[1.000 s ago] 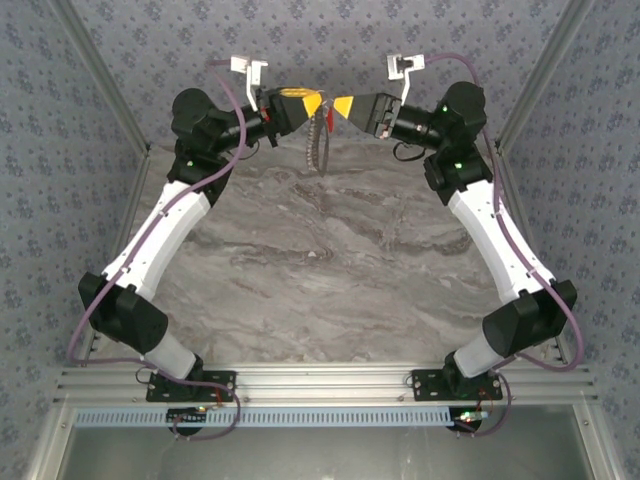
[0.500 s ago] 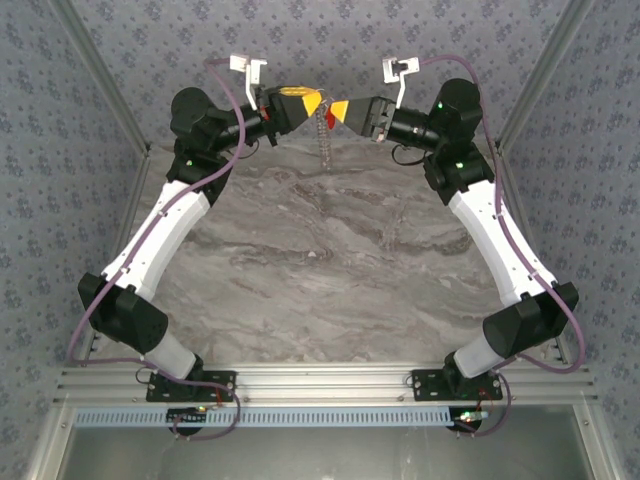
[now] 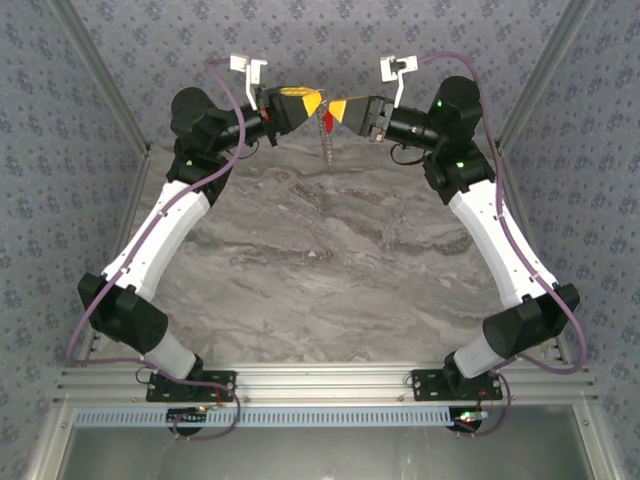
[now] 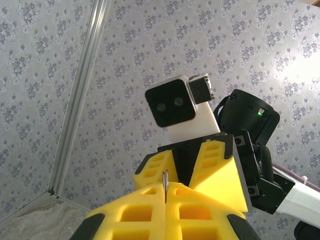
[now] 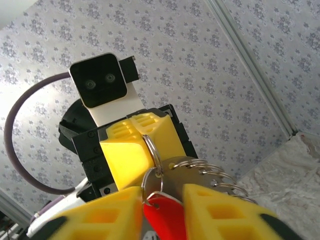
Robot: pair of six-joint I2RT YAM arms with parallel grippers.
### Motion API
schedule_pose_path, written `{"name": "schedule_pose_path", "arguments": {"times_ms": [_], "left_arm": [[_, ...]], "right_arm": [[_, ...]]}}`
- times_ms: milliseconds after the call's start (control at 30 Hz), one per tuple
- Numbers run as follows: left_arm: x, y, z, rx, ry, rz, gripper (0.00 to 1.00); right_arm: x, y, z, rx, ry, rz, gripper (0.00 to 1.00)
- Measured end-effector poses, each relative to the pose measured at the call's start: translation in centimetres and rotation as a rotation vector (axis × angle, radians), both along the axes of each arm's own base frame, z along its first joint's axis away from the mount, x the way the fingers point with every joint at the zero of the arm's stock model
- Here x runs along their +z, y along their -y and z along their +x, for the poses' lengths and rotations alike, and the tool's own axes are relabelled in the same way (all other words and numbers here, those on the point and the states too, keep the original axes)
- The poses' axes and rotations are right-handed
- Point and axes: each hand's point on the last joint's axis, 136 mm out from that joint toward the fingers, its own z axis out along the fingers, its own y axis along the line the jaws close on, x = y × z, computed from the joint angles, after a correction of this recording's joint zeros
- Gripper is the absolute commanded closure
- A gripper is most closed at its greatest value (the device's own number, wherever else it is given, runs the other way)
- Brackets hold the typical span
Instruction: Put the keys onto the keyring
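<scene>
A: Top view. The left hand and right hand meet tip to tip in the air, over the middle of the tabletop's far edge. The keyring dangles between them, and the red of the keys shows just under the right hand's tips.

B: Room to move?

A: Little behind them, as the patterned back wall is close. There is plenty of open room toward the near edge, and both sides are free.

B: Left wrist view?

A: The left hand is clenched on a thin metal edge, which I take to be the ring. The right hand faces it, almost touching.

B: Right wrist view?

A: The red key head fills the gap between the right hand's pads, which are still closing on it. The ring stands just above, pinched by the left hand, with more loops trailing toward the right.

B: Progress?

A: Both parts are lifted and brought together. I cannot tell whether the key is threaded yet. I judge the threading unfinished, with the release to follow.
</scene>
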Motion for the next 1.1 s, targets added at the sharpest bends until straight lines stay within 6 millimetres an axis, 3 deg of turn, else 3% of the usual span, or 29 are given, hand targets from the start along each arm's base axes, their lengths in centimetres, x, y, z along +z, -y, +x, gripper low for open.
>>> {"name": "schedule_pose_path", "arguments": {"times_ms": [300,633,833,867,967,1100], "left_arm": [[-0.2,0.0,0.1,0.001,-0.009,0.005,1.00],[-0.4,-0.1,0.3,0.007,-0.018,0.011,1.00],[-0.1,-0.3,0.0,0.005,-0.011,0.010,1.00],[0.0,-0.4,-0.1,0.005,-0.009,0.009,1.00],[0.0,-0.5,-0.4,0.007,-0.003,0.011,1.00],[-0.1,-0.5,0.0,0.025,-0.018,0.009,1.00]], "right_arm": [[-0.4,-0.5,-0.3,0.005,-0.001,-0.019,0.99],[-0.5,-1.1,-0.8,-0.024,0.019,-0.076,1.00],[0.0,-2.5,-1.8,-0.032,0.084,-0.154,1.00],[0.0,-2.5,-1.9,-0.033,0.091,-0.164,0.99],[-0.5,-2.6,-2.2,-0.026,0.096,-0.191,0.65],[-2.0,-2.0,-2.6,0.006,0.064,-0.208,0.56]]}}
